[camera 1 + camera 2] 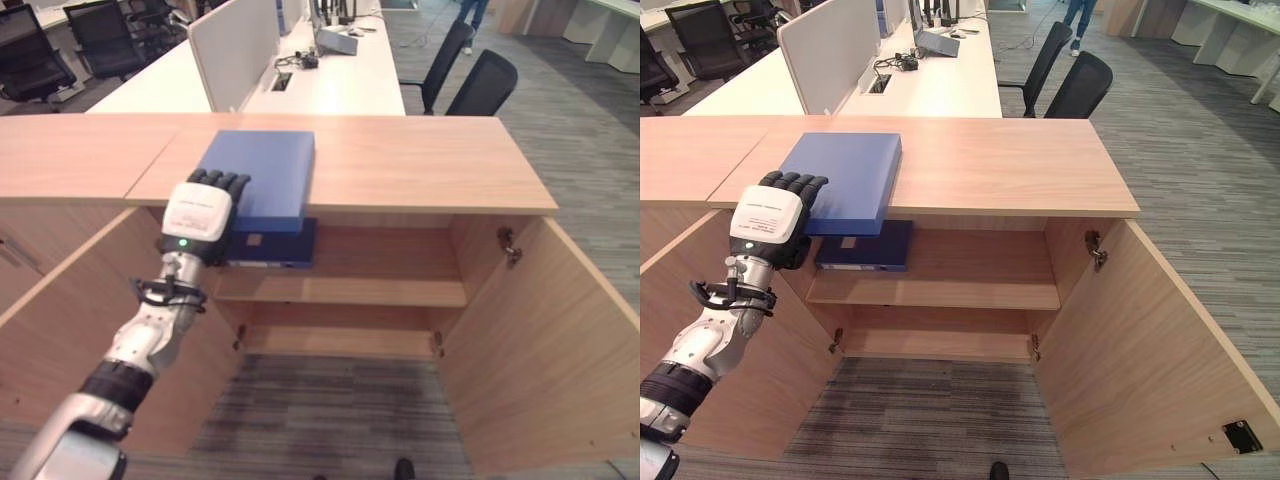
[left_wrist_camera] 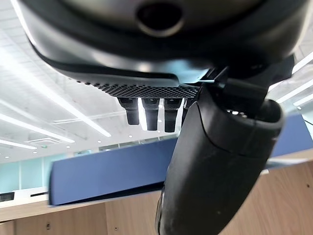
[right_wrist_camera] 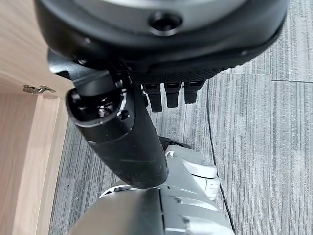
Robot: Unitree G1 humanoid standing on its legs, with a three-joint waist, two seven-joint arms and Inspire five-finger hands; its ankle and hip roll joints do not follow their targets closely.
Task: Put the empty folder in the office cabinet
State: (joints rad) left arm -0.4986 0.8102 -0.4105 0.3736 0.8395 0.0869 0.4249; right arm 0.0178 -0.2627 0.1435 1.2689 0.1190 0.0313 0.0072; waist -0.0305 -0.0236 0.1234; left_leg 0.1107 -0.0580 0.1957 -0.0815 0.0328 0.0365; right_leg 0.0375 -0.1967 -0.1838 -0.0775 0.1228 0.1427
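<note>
A flat blue folder [image 1: 262, 175] lies on the wooden cabinet top [image 1: 420, 160], its near end jutting past the front edge. My left hand [image 1: 200, 215] is at the folder's near left corner, fingers [image 2: 151, 115] reaching over its top and the thumb [image 2: 220, 161] below the edge [image 2: 112, 171]. A gap shows between fingers and folder, so the hand is open. Both cabinet doors stand open. A second blue folder [image 1: 275, 245] lies on the upper shelf [image 1: 380, 290] just beneath. My right hand [image 3: 122, 137] hangs over the carpet, fingers relaxed and holding nothing.
The right door [image 1: 540, 350] and left door [image 1: 60, 330] swing out toward me. Behind the cabinet are white desks [image 1: 340, 80] with a divider panel [image 1: 235, 45] and black office chairs [image 1: 480, 80]. A person's legs [image 1: 472, 12] show far back.
</note>
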